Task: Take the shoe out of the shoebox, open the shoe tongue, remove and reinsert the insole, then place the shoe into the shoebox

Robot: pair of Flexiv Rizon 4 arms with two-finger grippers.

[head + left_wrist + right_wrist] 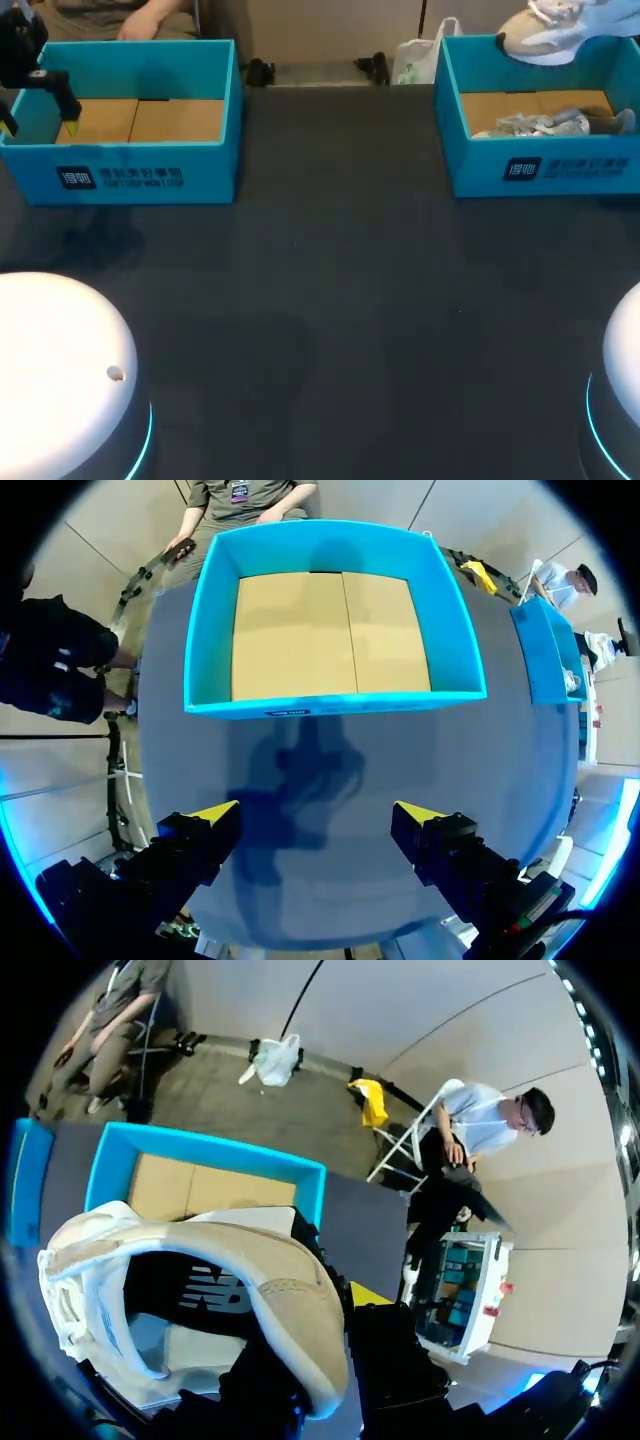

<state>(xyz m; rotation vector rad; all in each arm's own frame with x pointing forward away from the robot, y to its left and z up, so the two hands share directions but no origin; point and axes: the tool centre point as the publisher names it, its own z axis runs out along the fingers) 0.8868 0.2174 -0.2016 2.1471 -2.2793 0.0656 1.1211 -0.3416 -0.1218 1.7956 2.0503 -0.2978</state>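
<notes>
Tabletop (330, 300), dark and plain, carried two blue boxes well apart. Left shoebox (130, 165) showed bare cardboard; the left gripper (315, 815) hung by it, fingers spread, empty. Only the right wrist view showed the right gripper (335, 1330) clamping the beige shoe (280, 1270) above the right shoebox (480, 172).
</notes>
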